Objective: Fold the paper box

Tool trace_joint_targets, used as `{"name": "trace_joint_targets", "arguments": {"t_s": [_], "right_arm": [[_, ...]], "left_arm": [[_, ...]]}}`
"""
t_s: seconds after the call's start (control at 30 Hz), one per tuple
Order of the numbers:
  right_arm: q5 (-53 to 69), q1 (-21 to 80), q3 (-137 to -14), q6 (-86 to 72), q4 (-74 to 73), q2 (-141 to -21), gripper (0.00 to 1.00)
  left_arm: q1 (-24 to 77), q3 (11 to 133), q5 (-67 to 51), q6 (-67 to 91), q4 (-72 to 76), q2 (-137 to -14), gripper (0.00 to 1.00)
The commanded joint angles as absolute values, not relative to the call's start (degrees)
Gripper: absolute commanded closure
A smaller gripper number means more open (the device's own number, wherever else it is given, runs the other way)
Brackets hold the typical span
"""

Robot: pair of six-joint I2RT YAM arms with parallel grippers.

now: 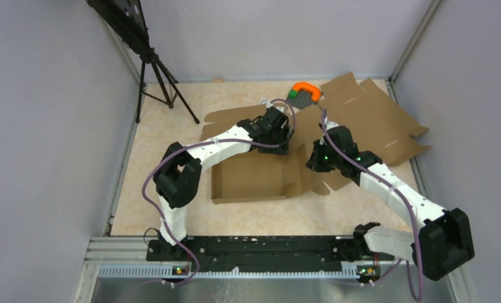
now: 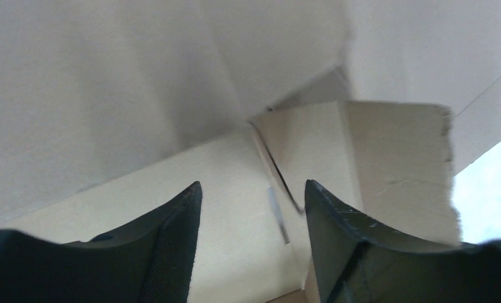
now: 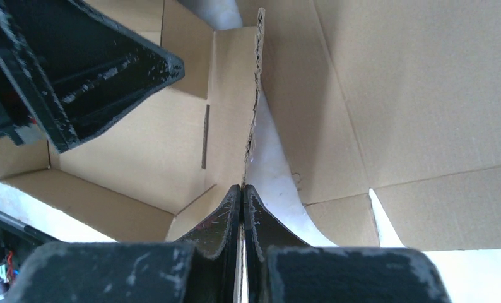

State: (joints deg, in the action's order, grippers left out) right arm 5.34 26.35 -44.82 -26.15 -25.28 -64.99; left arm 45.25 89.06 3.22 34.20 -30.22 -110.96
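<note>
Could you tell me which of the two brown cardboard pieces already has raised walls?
The paper box at the centre, its walls standing; the other cardboard sheet lies flat at the far right.

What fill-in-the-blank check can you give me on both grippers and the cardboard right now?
1. The right gripper is ____, its fingers pressed together at the right side of the paper box.
2. The left gripper is ____, its fingers spread apart over cardboard.
3. The second cardboard sheet lies ____ and unfolded at the far right.
4. The tripod stands in the far ____ corner.

Missing words: shut; open; flat; left.
</note>
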Motion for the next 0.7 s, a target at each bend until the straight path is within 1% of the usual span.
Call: {"name": "trace_joint_targets", "arguments": {"t_s": [0.0, 0.07, 0.13, 0.3, 0.47, 0.5, 0.57, 0.67], "right_arm": [[3.5, 26.2, -48.5, -24.6, -26.3, -64.3, 1.0], [3.4, 26.2, -49.1, -24.4, -26.5, -64.7, 1.0], [3.6, 26.2, -50.0, -24.2, -26.7, -65.1, 1.0], [8.7, 26.2, -52.4, -24.4, -26.7, -66.0, 1.0], [13.0, 26.8, -53.2, -27.2, -24.1, -66.7, 1.0], [13.1, 27.0, -53.4, -27.3, -24.0, -67.1, 1.0], [12.1, 27.0, -53.5, -27.2, -24.2, -68.0, 1.0], [10.1, 27.0, -53.0, -26.4, -24.7, -68.6, 1.0]], "left_arm": [[44.9, 86.1, 4.0, 32.7, -30.7, -108.8, 0.43], [44.9, 85.5, 3.6, 32.7, -30.7, -108.7, 0.48], [44.9, 85.0, 3.3, 32.8, -30.7, -108.6, 0.5], [44.9, 83.7, 2.8, 33.2, -29.2, -108.6, 0.45], [45.0, 82.7, -0.5, 34.4, -25.8, -108.8, 0.44], [44.9, 82.7, -2.0, 34.9, -25.3, -108.8, 0.42], [45.1, 82.4, -3.6, 35.3, -24.3, -108.0, 0.34], [45.4, 81.4, -4.3, 35.3, -23.4, -105.2, 0.27]]}}
